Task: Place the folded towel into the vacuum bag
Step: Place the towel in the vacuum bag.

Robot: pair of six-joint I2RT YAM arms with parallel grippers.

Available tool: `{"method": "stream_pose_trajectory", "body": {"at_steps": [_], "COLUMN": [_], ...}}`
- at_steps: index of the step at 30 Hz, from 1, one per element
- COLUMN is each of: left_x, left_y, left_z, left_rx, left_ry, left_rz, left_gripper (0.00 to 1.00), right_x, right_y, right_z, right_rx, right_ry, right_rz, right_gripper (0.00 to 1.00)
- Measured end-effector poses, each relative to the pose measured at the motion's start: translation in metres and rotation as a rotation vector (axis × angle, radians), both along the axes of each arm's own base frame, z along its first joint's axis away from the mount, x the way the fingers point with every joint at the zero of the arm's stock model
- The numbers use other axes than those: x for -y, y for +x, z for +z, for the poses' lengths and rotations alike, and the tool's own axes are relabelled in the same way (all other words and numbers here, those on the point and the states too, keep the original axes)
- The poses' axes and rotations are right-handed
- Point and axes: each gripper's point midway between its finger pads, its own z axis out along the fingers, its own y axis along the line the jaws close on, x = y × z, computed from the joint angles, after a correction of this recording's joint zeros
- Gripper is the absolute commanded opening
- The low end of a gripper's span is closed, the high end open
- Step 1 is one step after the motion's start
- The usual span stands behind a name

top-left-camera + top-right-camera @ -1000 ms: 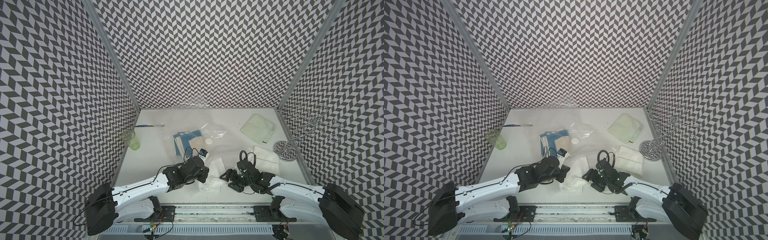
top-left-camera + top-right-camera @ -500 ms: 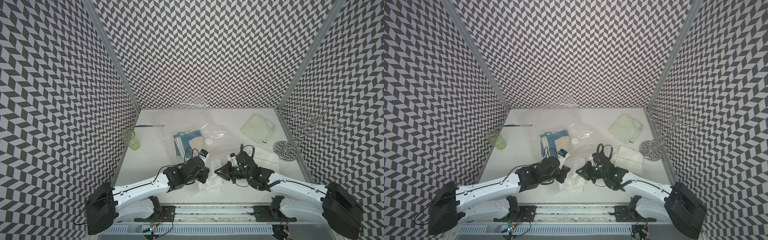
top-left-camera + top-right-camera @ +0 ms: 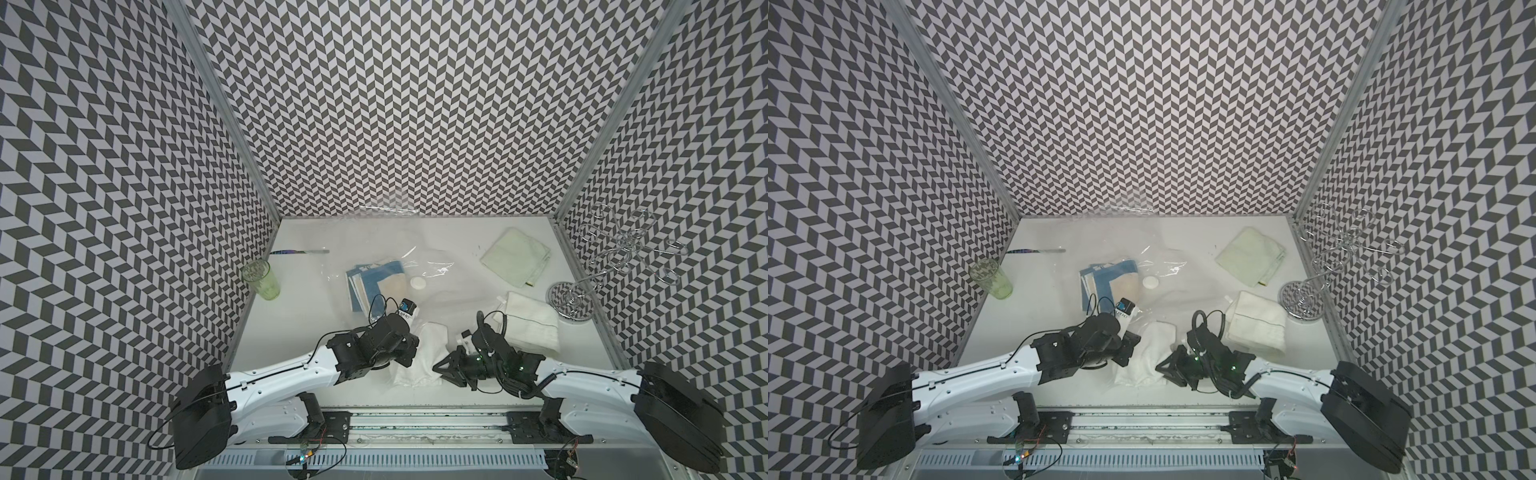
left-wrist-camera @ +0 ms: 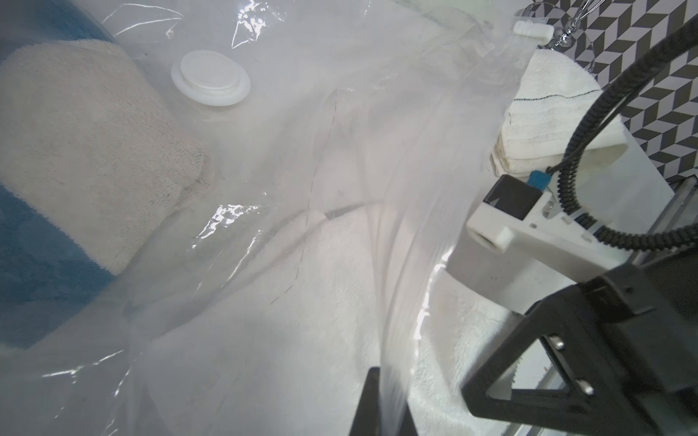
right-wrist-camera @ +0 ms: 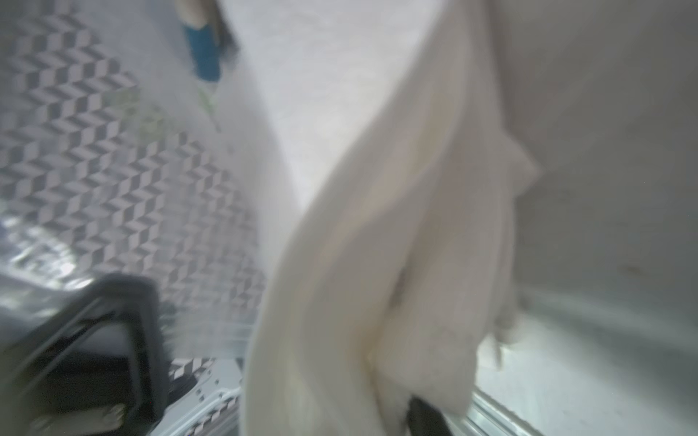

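Clamping crinkly clear vacuum bag [image 4: 340, 151], left tool [image 4: 389, 411], right tool [image 3: 445, 366] apart, fluffy white towel [image 3: 429, 345]

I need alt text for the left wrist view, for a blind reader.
The left gripper pinches the film of a clear bag, which lies over a white towel. Inside lies a blue-and-cream towel, beside a white valve cap.

Towel [image 3: 419, 357] btwn L gripper [image 3: 410, 351] & R gripper [image 3: 440, 368], at vacuum bag [image 3: 434, 266] mouth; cup [image 3: 262, 279] far left.
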Motion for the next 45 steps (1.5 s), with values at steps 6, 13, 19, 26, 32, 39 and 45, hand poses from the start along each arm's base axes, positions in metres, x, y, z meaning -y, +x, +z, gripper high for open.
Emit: {"method": "stream_pose_trajectory", "body": {"at_steps": [6, 13, 19, 26, 32, 39, 45], "left_x": [0.002, 0.003, 0.003, 0.0, -0.002, -0.007, -0.025], "left_y": [-0.002, -0.005, -0.005, -0.001, -0.004, 0.0, 0.008], "left_z": [0.0, 0.0, 0.0, 0.0, -0.004, -0.019, -0.037], "left_rx": [-0.006, -0.009, -0.005, 0.012, -0.001, -0.011, -0.025], "left_ry": [-0.002, -0.004, -0.001, 0.015, 0.031, 0.096, 0.196], "left_rz": [-0.01, -0.021, -0.025, -0.015, -0.021, -0.01, 0.032], "left_gripper": [0.04, 0.04, 0.04, 0.04, 0.04, 0.04, 0.04], "right_x": [-0.004, -0.02, -0.043, -0.079, -0.081, -0.095, -0.114], "right_y": [0.011, 0.02, 0.043, 0.075, 0.079, 0.098, 0.117], "right_z": [-0.003, -0.014, 0.006, 0.022, -0.007, -0.001, -0.014], "right_rx": [0.057, 0.073, 0.237, 0.441, 0.5, 0.641, 0.676], "right_ry": [-0.092, -0.132, -0.171, -0.136, -0.137, -0.113, -0.108], "right_rz": [0.047, 0.089, 0.162, 0.263, 0.283, 0.29, 0.315], "right_gripper": [0.65, 0.43, 0.14, 0.13, 0.14, 0.14, 0.17]}}
